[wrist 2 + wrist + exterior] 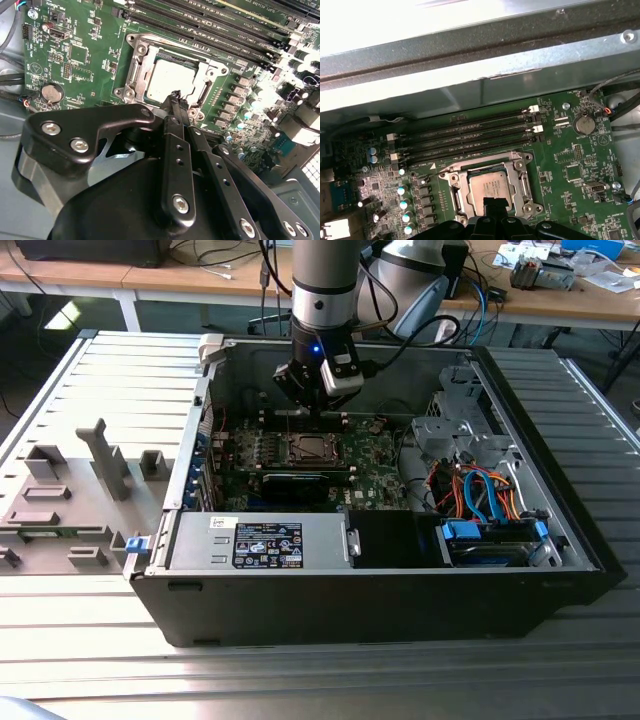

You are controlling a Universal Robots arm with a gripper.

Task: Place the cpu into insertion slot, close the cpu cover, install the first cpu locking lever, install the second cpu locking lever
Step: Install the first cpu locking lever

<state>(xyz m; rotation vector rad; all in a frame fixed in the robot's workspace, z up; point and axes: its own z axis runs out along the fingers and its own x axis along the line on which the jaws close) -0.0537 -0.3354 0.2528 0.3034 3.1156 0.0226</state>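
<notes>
Hovering over the cpu (pixel 170 80) seated in the insertion slot (pixel 135 70), we log the gripper (pixel 176 98) with fingers pressed together, holding nothing; board print unreadable.

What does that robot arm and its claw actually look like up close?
The arm is a silvery-grey cylinder with a black wrist section showing a small blue light. The gripper has slim matte-black metal fingers fastened with silver screws on black curved links. Dark cables trail behind.
</notes>
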